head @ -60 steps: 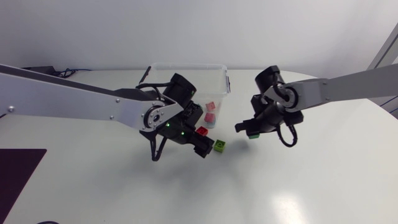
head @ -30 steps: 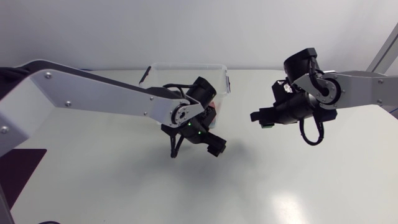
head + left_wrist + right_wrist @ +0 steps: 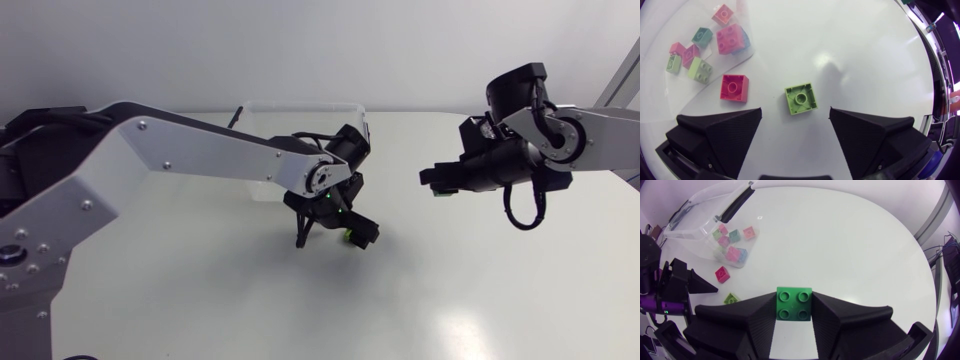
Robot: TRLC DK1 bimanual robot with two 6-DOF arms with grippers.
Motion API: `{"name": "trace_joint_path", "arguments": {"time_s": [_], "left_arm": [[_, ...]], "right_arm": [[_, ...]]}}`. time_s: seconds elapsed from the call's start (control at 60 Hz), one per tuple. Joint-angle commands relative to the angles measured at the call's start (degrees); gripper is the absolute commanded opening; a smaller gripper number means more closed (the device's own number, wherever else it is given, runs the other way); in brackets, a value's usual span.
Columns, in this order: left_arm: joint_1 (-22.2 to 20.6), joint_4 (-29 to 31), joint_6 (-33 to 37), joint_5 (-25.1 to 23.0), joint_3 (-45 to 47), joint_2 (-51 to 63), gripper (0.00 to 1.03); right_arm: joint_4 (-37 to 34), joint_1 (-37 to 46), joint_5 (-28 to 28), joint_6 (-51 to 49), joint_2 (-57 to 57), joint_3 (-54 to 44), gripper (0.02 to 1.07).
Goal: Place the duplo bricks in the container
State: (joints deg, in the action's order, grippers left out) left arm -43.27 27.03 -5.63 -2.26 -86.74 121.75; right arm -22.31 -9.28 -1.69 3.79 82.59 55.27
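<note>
My left gripper [image 3: 796, 117] hangs open over the table, with a light green brick [image 3: 801, 98] lying flat between its fingers, untouched. A red brick [image 3: 734, 88] lies just ahead of one finger. In the head view that gripper [image 3: 348, 226] sits just in front of the clear container [image 3: 300, 104] and hides most of both bricks. Several bricks, among them a pink one [image 3: 730, 38], lie in the container. My right gripper [image 3: 794, 301] is shut on a dark green four-stud brick [image 3: 794, 305], held above the table right of the container [image 3: 700, 217].
The right wrist view shows the red brick [image 3: 722, 274] and light green brick [image 3: 731, 299] beside my left gripper [image 3: 682, 287]. The white table [image 3: 450, 290] stretches wide in front and to the right.
My left arm has swung right and now covers the light green brick. My right arm has carried the dark green brick to the right and farther back.
</note>
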Motion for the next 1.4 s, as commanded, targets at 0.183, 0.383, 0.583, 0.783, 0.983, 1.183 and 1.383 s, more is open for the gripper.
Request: {"name": "trace_joint_path", "arguments": {"time_s": [0.183, 0.383, 0.583, 0.783, 0.983, 1.183, 1.383], "left_arm": [[-0.7, 3.5, -2.1, 0.4, -6.1, 4.7, 0.93], [-1.0, 4.4, -2.4, 0.4, -7.7, 5.7, 0.87], [-1.5, 6.6, -2.5, 0.4, -10.3, 7.1, 0.8], [-1.2, 9.0, -3.4, 0.4, -12.3, 8.5, 0.63], [-1.1, 10.9, -4.2, 0.4, -13.3, 10.1, 0.35], [-1.0, 12.9, -4.6, 0.4, -14.8, 11.0, 0.34], [-1.2, 10.7, -4.6, 0.5, -12.9, 9.5, 0.13]], "right_arm": [[-2.3, 2.0, -1.0, -1.2, -3.2, -0.1, 0.3], [-3.3, 3.0, -1.7, -1.4, -5.0, 1.1, 0.3], [-4.9, 2.7, -1.8, -1.2, -7.7, 3.9, 0.3], [-6.5, 2.1, -1.7, -0.7, -9.3, 6.3, 0.3], [-7.9, 2.2, -1.6, -0.6, -10.1, 8.7, 0.3], [-8.4, 2.2, -1.6, -0.6, -10.8, 8.8, 0.3], [-8.3, 1.9, -1.6, -0.6, -10.8, 9.2, 0.3]]}}
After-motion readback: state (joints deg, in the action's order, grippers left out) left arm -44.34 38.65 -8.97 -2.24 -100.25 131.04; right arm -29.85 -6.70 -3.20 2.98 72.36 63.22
